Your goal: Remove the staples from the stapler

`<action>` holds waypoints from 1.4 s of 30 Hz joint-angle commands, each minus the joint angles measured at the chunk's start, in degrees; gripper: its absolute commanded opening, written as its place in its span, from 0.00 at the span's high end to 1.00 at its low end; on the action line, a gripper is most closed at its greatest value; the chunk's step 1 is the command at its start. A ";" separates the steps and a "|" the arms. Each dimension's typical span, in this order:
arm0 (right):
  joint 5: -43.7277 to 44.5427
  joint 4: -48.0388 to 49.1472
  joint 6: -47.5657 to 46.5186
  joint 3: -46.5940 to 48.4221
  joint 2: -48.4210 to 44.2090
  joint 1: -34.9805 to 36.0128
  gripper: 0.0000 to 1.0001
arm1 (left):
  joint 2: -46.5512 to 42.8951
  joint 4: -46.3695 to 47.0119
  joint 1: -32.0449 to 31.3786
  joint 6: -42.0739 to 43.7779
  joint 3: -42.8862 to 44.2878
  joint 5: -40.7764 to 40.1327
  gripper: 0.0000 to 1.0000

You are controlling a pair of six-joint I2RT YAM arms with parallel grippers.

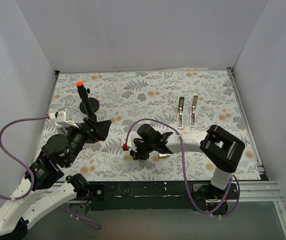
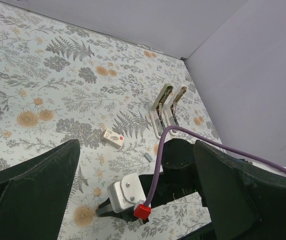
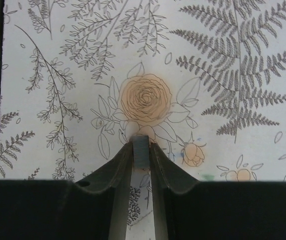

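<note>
Two slim tan-and-silver staplers lie side by side in the tabletop's right half. A small grey block of staples [image 3: 140, 152] sits pinched between the right fingers [image 3: 120, 162].

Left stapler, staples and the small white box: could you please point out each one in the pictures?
left stapler [image 1: 181, 113]: top external view, its middle.
staples [image 3: 140, 150]: right wrist view, face of the grey block.
small white box [image 2: 113, 137]: left wrist view, its top face.
</note>
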 commanded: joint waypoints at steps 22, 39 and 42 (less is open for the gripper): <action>14.02 -21.33 18.65 11.94 -2.87 -5.32 0.57 | 27.53 -9.59 7.81 -8.46 11.90 5.59 0.02; 10.85 -32.15 13.38 23.99 6.89 -3.12 0.51 | 33.35 -13.28 15.65 -5.38 29.93 15.72 0.02; 11.38 -32.33 11.80 24.25 6.98 -1.89 0.50 | 32.91 -13.46 15.65 -5.38 29.32 15.46 0.02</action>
